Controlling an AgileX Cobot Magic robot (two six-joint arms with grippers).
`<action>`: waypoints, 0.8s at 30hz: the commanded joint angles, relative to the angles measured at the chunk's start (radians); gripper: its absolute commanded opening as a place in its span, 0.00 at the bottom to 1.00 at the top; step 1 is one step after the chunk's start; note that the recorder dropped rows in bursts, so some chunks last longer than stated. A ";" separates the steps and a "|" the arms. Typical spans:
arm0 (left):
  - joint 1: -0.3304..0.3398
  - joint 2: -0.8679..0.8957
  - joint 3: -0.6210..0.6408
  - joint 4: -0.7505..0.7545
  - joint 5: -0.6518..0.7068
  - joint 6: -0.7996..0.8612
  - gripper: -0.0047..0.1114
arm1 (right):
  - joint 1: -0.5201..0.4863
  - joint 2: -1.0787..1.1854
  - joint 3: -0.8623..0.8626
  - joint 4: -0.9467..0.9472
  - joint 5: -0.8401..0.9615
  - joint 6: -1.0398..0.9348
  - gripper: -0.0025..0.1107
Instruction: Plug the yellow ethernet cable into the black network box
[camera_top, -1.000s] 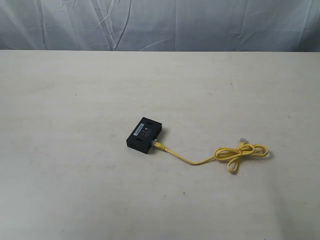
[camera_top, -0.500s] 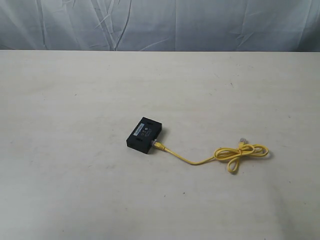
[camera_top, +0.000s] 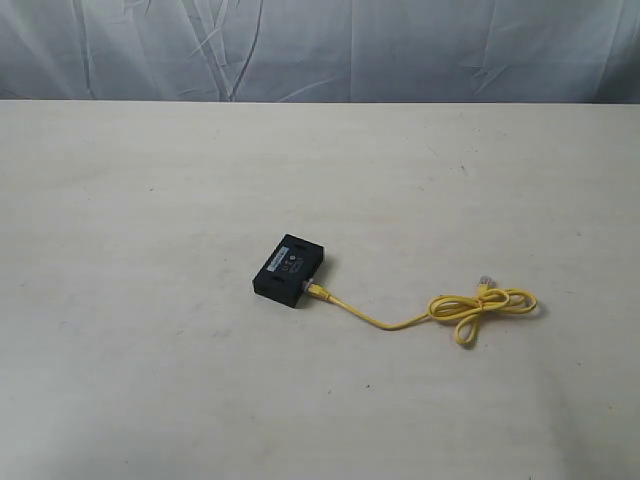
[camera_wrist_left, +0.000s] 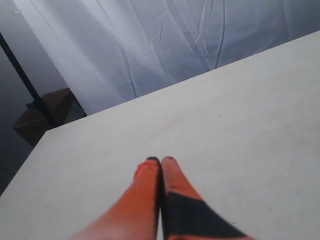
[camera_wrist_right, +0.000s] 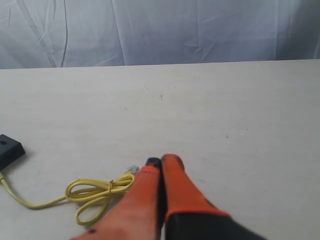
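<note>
- Lying flat on the table (camera_top: 150, 200), label face up: the black network box (camera_top: 288, 270).
- Yellow ethernet cable (camera_top: 400, 322): one plug (camera_top: 314, 290) meets the box's port side. The cord trails away from the box to a loose looped bundle (camera_top: 485, 308) well apart from it.
- Left gripper (camera_wrist_left: 160, 160): fingers pressed together, empty. The box is not in its wrist view.
- Right gripper (camera_wrist_right: 161, 161): clenched on nothing, well apart from the box.

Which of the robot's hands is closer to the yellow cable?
Right, it seems: the right hand has the yellow ethernet cable and its looped bundle in its view, though well away from it. The left hand sees only bare table, with no cable in view.
</note>
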 joint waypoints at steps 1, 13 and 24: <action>0.004 -0.006 0.005 -0.008 0.003 -0.027 0.04 | -0.002 -0.007 0.002 0.001 -0.013 0.000 0.02; 0.019 -0.006 0.005 0.132 -0.001 -0.439 0.04 | -0.002 -0.007 0.002 -0.004 -0.007 0.000 0.02; 0.033 -0.006 0.005 0.272 -0.008 -0.711 0.04 | -0.002 -0.007 0.002 -0.004 -0.007 0.000 0.02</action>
